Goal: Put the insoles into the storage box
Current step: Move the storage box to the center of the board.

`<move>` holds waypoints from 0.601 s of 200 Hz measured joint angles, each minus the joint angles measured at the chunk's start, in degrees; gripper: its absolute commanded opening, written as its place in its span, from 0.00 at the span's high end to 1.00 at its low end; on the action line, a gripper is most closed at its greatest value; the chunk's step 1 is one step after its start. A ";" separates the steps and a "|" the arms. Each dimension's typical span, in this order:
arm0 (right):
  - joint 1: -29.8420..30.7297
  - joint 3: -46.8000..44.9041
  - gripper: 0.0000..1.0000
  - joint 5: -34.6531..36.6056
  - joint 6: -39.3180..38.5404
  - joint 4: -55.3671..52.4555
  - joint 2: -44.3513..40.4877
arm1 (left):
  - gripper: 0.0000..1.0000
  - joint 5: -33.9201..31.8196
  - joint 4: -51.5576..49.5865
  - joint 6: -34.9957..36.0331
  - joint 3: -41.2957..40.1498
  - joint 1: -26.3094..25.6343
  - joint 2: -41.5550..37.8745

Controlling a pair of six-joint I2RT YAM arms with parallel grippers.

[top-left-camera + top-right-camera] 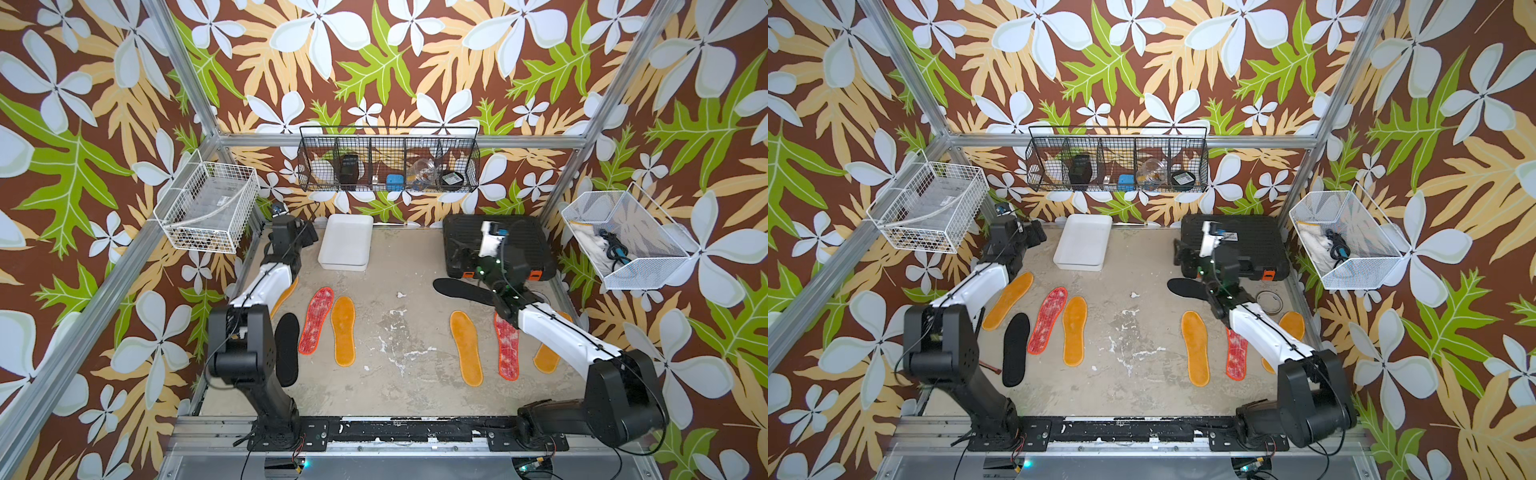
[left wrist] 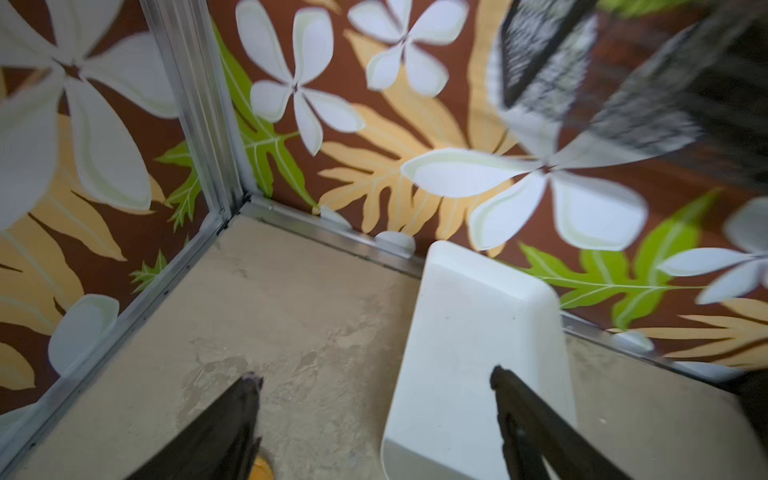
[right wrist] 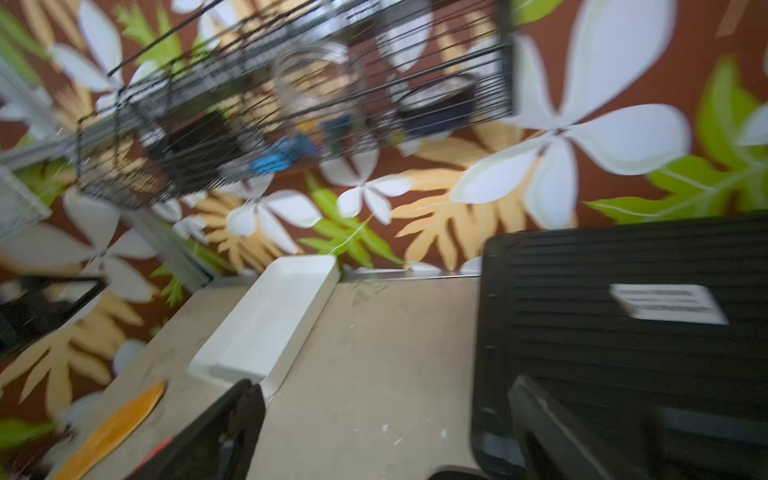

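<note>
Top views both show the scuffed tan table [image 1: 395, 395], with a black case [image 1: 528, 237] at its far right and the white storage box [image 1: 345, 243] against the back wall, left of centre. The insoles [image 1: 467, 347] all lie flat on the table, nearer than the box. On the left are an orange insole [image 1: 1011, 299] partly under the left arm [image 1: 266, 282], a black insole [image 1: 287, 349], a red-patterned insole [image 1: 318, 320] and another orange one [image 1: 344, 330]. The right four sit around the right arm [image 1: 557, 328], one black [image 1: 457, 291], one red-patterned [image 1: 508, 353], one orange half hidden [image 1: 546, 361]. The left gripper [image 2: 374, 376] hangs just beside the box, jaws spread wide with nothing between them. The right gripper [image 3: 384, 384] hovers by the case's near left corner, equally wide and holding nothing.
</note>
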 measured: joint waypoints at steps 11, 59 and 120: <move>2.43 1.95 0.05 0.48 -0.92 -2.97 2.84 | 0.09 -0.07 -5.90 1.31 9.03 0.81 7.74; 5.40 6.93 0.06 -1.86 -1.55 -9.14 10.21 | 0.06 5.18 -23.15 5.38 37.24 0.63 27.87; 7.48 16.55 0.07 -4.98 -1.33 -11.26 16.28 | 0.09 8.76 -27.91 8.26 41.92 -2.23 33.20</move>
